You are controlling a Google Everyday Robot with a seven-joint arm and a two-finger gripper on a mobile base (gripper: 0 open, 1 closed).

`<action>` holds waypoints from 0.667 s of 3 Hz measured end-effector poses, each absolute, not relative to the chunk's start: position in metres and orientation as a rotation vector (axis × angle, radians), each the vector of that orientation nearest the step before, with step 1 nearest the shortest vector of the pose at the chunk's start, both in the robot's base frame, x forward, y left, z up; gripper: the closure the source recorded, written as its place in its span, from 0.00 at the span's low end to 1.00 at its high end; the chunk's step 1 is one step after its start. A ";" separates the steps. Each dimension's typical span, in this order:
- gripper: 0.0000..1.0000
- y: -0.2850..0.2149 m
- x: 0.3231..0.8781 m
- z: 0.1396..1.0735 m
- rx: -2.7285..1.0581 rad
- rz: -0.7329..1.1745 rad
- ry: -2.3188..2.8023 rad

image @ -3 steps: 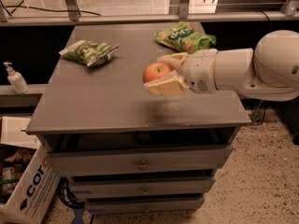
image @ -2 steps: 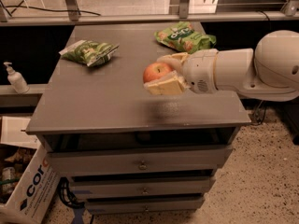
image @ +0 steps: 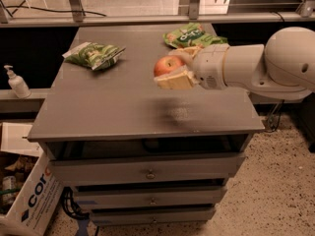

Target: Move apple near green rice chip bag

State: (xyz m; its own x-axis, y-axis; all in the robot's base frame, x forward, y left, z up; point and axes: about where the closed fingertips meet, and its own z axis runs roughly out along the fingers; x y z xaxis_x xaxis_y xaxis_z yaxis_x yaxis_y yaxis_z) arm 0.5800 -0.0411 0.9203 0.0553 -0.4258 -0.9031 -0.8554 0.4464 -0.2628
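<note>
The red-orange apple [image: 166, 65] sits between the cream fingers of my gripper [image: 173, 70], held above the grey table top [image: 113, 112] right of its middle. The gripper is shut on the apple; the white arm comes in from the right. The bright lime-green rice chip bag [image: 189, 35] lies at the table's back right, just behind the gripper, partly hidden by it. The apple is a short way in front of that bag.
A darker green-and-white bag [image: 93, 54] lies at the back left of the table. Drawers [image: 150, 173] are below the top. A white soap bottle [image: 16, 81] stands on a ledge at left. A cardboard box [image: 29, 200] sits on the floor at lower left.
</note>
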 end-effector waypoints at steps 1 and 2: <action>1.00 -0.059 0.624 0.924 -1.080 0.363 1.582; 1.00 -0.074 0.669 0.929 -1.014 0.237 1.605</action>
